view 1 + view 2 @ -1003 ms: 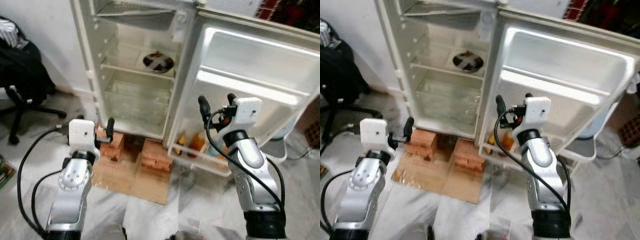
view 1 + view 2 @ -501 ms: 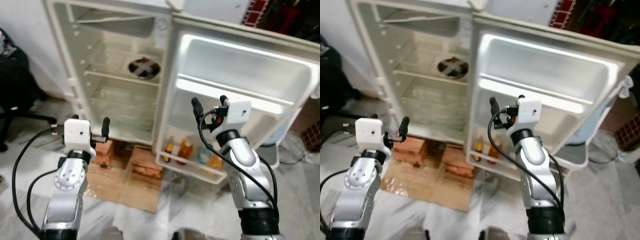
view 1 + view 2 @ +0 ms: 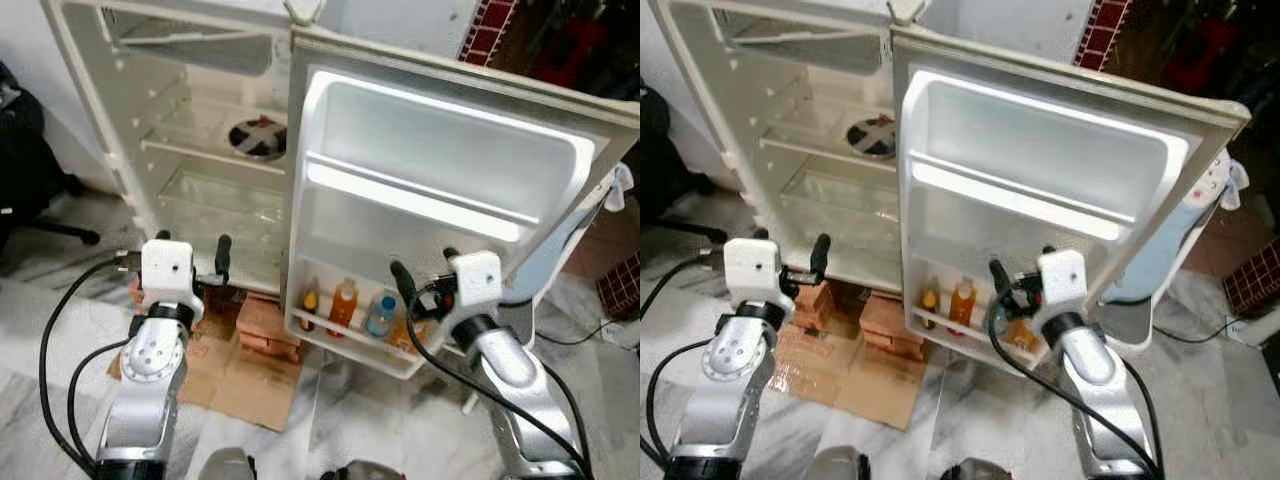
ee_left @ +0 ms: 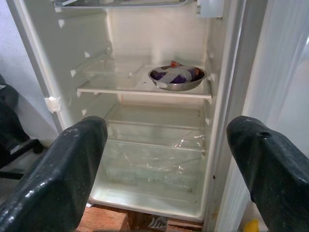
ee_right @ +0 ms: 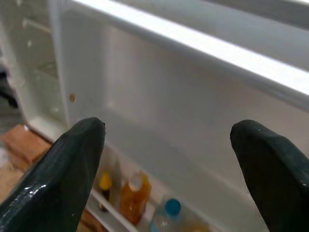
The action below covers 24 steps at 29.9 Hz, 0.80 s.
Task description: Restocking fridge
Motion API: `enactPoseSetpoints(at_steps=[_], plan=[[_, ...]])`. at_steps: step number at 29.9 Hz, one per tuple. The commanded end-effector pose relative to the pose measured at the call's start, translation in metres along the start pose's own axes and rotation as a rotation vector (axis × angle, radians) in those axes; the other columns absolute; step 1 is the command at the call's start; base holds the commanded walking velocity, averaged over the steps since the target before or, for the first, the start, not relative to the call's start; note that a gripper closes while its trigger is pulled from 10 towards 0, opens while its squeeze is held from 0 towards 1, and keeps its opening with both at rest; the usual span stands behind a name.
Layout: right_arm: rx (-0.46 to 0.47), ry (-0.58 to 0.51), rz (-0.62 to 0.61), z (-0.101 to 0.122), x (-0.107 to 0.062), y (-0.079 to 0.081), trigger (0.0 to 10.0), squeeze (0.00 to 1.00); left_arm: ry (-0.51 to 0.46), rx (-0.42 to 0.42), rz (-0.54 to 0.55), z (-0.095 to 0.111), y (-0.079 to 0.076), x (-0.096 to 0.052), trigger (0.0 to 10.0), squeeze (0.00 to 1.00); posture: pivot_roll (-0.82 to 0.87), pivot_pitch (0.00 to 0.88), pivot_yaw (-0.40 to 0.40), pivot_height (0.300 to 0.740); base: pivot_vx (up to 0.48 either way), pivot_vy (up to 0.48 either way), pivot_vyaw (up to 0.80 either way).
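Note:
A white fridge (image 3: 150, 120) stands open, its door (image 3: 430, 150) swung out to the right. A metal bowl (image 4: 176, 78) of food sits on an inner shelf. The door's bottom shelf holds a small yellow-capped bottle (image 3: 310, 303), an orange juice bottle (image 3: 343, 303) and a blue-capped water bottle (image 3: 380, 314). My left gripper (image 3: 192, 252) is open and empty, raised in front of the fridge's lower compartment. My right gripper (image 3: 425, 268) is open and empty, just in front of the door shelf, to the right of the bottles.
Bricks (image 3: 262, 325) prop up the fridge on a sheet of cardboard (image 3: 240, 375) over a marble floor. A black office chair (image 3: 25, 170) is at the far left. A cable (image 3: 590, 335) trails on the floor at the right, behind the door.
The camera has swung right and closer, so the door now dominates the view. My right gripper sits lower against the door, level with the bottom shelf. Both grippers stay open.

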State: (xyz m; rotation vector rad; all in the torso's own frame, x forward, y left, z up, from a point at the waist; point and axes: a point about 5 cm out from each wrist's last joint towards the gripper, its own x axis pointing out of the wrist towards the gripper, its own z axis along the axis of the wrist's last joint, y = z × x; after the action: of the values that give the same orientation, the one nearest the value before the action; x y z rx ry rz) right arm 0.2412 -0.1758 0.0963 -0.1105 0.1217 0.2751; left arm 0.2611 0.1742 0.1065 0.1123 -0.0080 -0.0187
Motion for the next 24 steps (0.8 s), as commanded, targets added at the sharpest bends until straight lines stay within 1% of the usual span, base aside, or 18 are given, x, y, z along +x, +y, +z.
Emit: enactPoseSetpoints(at_steps=[1,2,3,4,5,6,7,9,11,16,18,20,21,23,24], plan=[[-0.03,0.029,-0.006,-0.003,-0.003,-0.006,10.0,0.0,-0.008,0.003,-0.026,0.002,-0.002,-0.002,10.0,0.0,0.0,0.064,-0.065,0.74,0.0,0.0,0.0],[-0.046,0.086,-0.055,-0.012,-0.004,-0.017,10.0,0.0,-0.011,0.007,-0.042,0.001,-0.004,-0.002,10.0,0.0,0.0,0.063,-0.068,0.74,0.0,0.0,0.0],[-0.043,0.091,-0.07,-0.013,-0.004,-0.019,10.0,0.0,-0.012,0.007,-0.042,0.001,-0.004,-0.002,10.0,0.0,0.0,0.063,-0.068,0.74,0.0,0.0,0.0],[-0.074,0.123,-0.097,-0.016,-0.002,-0.024,10.0,0.0,-0.013,0.006,-0.043,0.002,-0.005,-0.001,10.0,0.0,0.0,0.062,-0.068,0.74,0.0,0.0,0.0],[-0.074,0.123,-0.097,-0.016,-0.002,-0.024,10.0,0.0,-0.013,0.006,-0.043,0.002,-0.005,-0.001,10.0,0.0,0.0,0.062,-0.068,0.74,0.0,0.0,0.0],[-0.046,0.126,-0.115,-0.016,0.0,-0.028,10.0,0.0,-0.017,0.005,-0.043,0.003,-0.005,-0.001,10.0,0.0,0.0,0.059,-0.07,0.74,0.0,-0.304,0.0],[-0.037,0.122,-0.118,-0.016,0.0,-0.029,10.0,0.0,-0.019,0.005,-0.043,0.003,-0.005,0.0,10.0,0.0,0.0,0.059,-0.07,0.74,0.0,-0.39,0.0],[-0.071,0.119,-0.13,-0.016,0.001,-0.032,10.0,0.0,-0.022,0.004,-0.04,0.004,-0.005,0.0,10.0,0.0,0.01,0.059,-0.071,0.74,0.0,-0.429,0.0],[-0.074,0.119,-0.132,-0.016,0.001,-0.033,10.0,0.0,-0.023,0.005,-0.039,0.004,-0.005,0.0,10.0,0.0,0.01,0.059,-0.071,0.74,0.0,-0.459,0.0],[-0.064,0.141,-0.115,-0.023,0.0,-0.033,10.0,0.0,-0.018,0.01,-0.037,0.002,-0.003,-0.004,10.0,0.0,0.01,0.059,-0.074,0.74,0.0,-0.466,0.0],[-0.047,0.16,-0.071,-0.027,-0.002,-0.031,10.0,0.0,-0.016,0.011,-0.037,0.002,-0.003,-0.004,10.0,0.0,0.01,0.058,-0.074,0.74,0.0,-0.435,0.0],[-0.038,0.175,-0.052,-0.03,-0.003,-0.031,10.0,0.0,-0.016,0.015,-0.042,0.002,-0.003,-0.003,10.0,0.0,0.01,0.057,-0.073,0.74,0.0,-0.401,0.0],[-0.034,0.213,-0.022,-0.035,-0.004,-0.03,10.0,0.0,-0.015,0.013,-0.044,0.002,-0.004,-0.003,10.0,0.0,0.01,0.057,-0.073,0.74,0.0,-0.435,0.0],[-0.059,0.299,0.031,-0.047,-0.008,-0.029,10.0,0.0,-0.015,0.01,-0.047,0.002,-0.004,-0.003,10.0,0.0,0.01,0.056,-0.072,0.74,0.0,-0.472,0.0],[-0.071,0.325,0.035,-0.051,-0.009,-0.031,10.0,0.0,-0.015,0.011,-0.048,0.002,-0.005,-0.003,10.0,0.0,0.01,0.056,-0.072,0.74,0.0,-0.472,0.0]])
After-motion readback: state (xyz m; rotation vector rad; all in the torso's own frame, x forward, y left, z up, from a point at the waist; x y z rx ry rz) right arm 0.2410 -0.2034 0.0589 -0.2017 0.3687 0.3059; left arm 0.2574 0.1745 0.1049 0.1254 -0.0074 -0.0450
